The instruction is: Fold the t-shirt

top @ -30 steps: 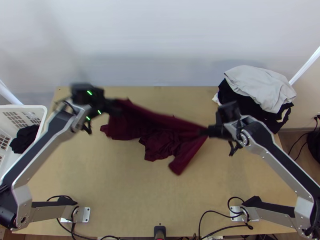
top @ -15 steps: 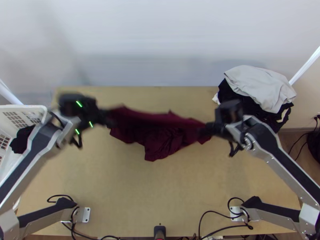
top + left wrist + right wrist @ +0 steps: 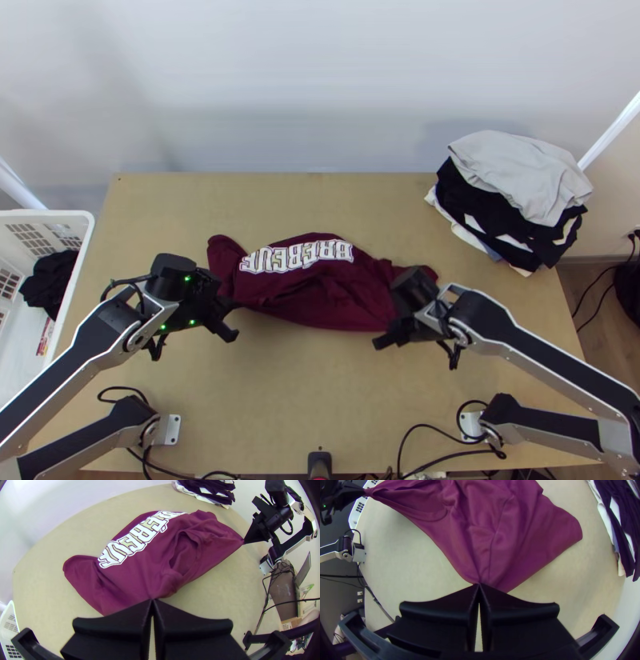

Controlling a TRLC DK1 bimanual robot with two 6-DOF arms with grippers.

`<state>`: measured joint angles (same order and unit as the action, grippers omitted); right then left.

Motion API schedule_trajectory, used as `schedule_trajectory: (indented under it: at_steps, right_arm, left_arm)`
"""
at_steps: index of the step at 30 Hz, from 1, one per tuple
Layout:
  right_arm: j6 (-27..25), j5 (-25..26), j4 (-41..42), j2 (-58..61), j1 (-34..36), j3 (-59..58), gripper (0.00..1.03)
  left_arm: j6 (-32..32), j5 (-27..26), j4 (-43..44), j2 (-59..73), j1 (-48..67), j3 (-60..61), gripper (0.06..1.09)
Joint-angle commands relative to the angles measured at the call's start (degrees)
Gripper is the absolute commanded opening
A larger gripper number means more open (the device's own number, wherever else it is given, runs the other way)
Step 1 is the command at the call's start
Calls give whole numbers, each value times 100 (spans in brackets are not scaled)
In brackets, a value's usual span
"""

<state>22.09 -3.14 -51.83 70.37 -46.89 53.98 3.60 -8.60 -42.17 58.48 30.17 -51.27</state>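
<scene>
- You had the task's item, a dark maroon cloth t-shirt with large white block lettering (image 3: 316, 292), on the light wooden table (image 3: 320, 384), across its middle and between your two grippers.
- The shirt lay lettering upward, partly spread, creased and not flat; its edge nearest the arm bases ran between the two grips.
- Your left gripper, with wide flat black fingers (image 3: 232, 306), was closed on the shirt's near edge, toward its left end; in the left wrist view its fingertips met on the pinched cloth.
- Your right gripper, of the same black build (image 3: 394, 324), was closed on the near edge toward the right end; the right wrist view showed folds converging at its fingertips.
- Beyond each grip, a loose end of cloth extended outward and toward the far side of the table.
- Between the grips, the left wrist view showed a hollow, open fold in the fabric.
- At the far right corner you had a stack of black, white and light grey garments (image 3: 520, 176), apart from the shirt.
- At the table's left side stood a white plastic basket with slotted walls (image 3: 86, 218), holding a bunched black cloth (image 3: 50, 280).
</scene>
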Motion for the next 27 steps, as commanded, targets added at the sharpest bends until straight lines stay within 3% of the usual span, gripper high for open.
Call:
schedule_trajectory:
  at_steps: [1, 3, 6, 7, 14, 17, 27]
  right_arm:
    - [112, -64, -81, -120, -57, -317, 3]
    - [77, -55, -55, -58, -30, -344, 4]
    - [-108, -55, -64, 21, 22, -317, 41]
    - [-126, -55, -72, 21, 58, -282, 46]
    - [120, -64, -64, 205, 330, 394, 45]
    - [279, -135, -2, 478, 488, 474, 36]
    - [402, -600, 165, 1383, 515, 632, 38]
  left_arm:
    - [308, -72, -63, -65, -178, 266, 10]
    - [388, -72, -63, -65, -231, 310, 10]
    - [396, -72, -54, -47, -258, 319, 10]
    - [396, -72, -37, -38, -258, 319, 10]
    - [396, -72, 7, 6, -258, 301, 10]
    - [388, -72, 16, 6, -266, 266, 10]
    - [388, -72, -10, -12, -337, 231, 10]
